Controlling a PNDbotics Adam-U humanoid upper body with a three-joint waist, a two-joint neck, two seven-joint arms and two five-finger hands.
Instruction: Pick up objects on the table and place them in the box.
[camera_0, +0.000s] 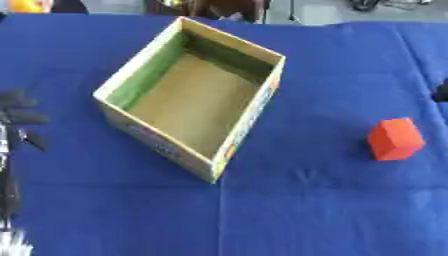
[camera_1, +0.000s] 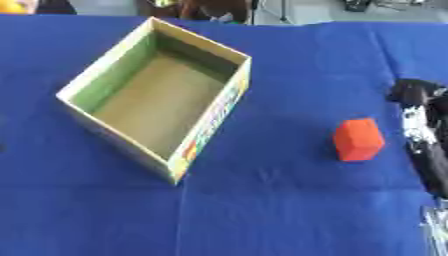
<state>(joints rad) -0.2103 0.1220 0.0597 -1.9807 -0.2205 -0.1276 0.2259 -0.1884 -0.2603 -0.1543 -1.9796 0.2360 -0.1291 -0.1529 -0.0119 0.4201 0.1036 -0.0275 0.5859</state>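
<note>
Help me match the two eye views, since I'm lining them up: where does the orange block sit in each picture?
Left eye view: the orange block lies at the right edge, just below mid-height, on the blue cloth.
Right eye view: it lies further in from the right edge, at about the same height, left of the right hand.
Shared landmark: the open cardboard box, upper left of the block in both.

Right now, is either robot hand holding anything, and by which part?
Nothing is held. The orange block sits alone on the blue cloth, the left robot hand and right robot hand both clear of it.
</note>
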